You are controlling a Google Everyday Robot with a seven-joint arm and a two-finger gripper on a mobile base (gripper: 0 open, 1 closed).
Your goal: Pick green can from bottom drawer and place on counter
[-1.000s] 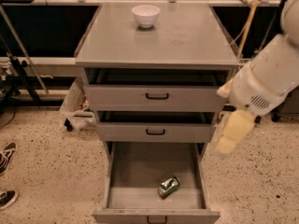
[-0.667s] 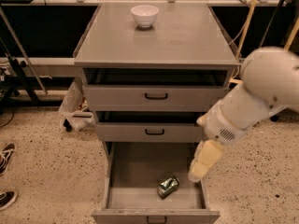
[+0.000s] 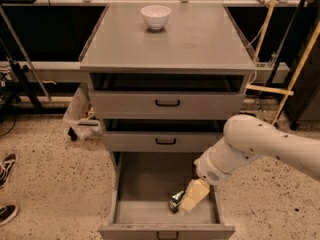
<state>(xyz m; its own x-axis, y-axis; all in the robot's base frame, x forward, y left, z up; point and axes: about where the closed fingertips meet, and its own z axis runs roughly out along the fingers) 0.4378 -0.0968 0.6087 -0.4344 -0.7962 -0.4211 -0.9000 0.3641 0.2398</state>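
Observation:
The green can [image 3: 175,201] lies on its side on the grey floor of the open bottom drawer [image 3: 145,194], near the front right. My gripper [image 3: 192,198], with pale yellow fingers, hangs from the white arm [image 3: 250,146] and reaches down into the drawer, right beside the can on its right, partly covering it. The counter [image 3: 200,39] is the flat grey top of the cabinet.
A white bowl [image 3: 155,16] stands at the back of the counter. The two upper drawers [image 3: 167,104] are slightly open. A wooden frame [image 3: 280,69] stands right of the cabinet. Shoes [image 3: 7,184] lie on the speckled floor at left.
The arm has swung down and left, from beside the upper drawers into the bottom drawer, bringing the gripper down to the can. The can has not moved.

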